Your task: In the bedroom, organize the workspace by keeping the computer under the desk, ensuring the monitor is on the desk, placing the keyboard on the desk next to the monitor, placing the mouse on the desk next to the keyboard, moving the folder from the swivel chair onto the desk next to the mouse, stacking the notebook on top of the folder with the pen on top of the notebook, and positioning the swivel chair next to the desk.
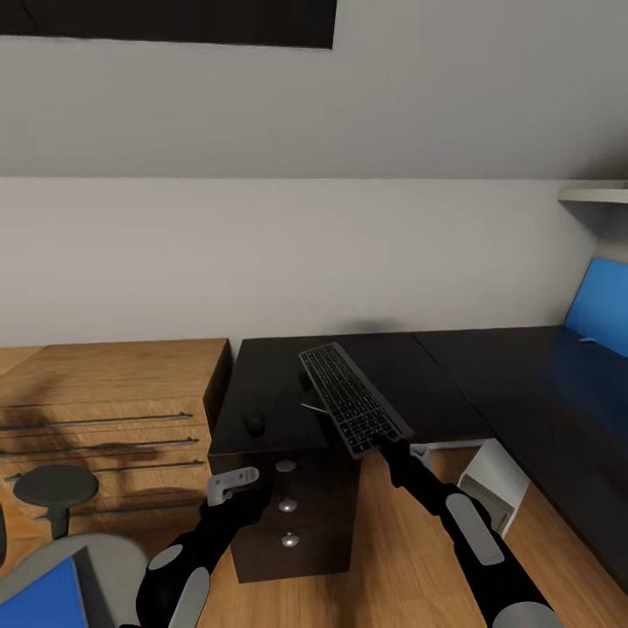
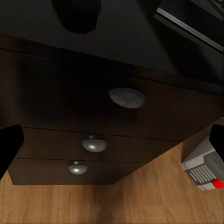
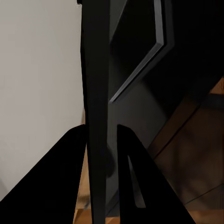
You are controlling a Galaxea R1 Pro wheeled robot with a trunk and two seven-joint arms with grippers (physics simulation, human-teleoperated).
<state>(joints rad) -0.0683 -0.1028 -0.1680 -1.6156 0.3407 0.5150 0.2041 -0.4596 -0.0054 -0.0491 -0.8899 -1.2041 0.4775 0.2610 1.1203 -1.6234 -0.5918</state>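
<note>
Head view: my right gripper (image 1: pixel 381 443) pinches the keyboard (image 1: pixel 353 397) above the desk (image 1: pixel 488 384); the mouse (image 1: pixel 255 423) sits nearby. Left wrist view: my left gripper (image 2: pixel 112 144) is spread before the drawers (image 2: pixel 70 112); the computer (image 2: pixel 205 165) is cut off. Right wrist view: fingers (image 3: pixel 126 163) squeeze the keyboard's edge.

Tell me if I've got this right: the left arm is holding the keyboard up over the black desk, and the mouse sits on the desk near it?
Not quite. It is the right gripper that holds the keyboard, as the head view shows, with its jaws shut on the near edge. The rest stands: the keyboard is over the desk and the mouse sits on the desk near it.
</note>
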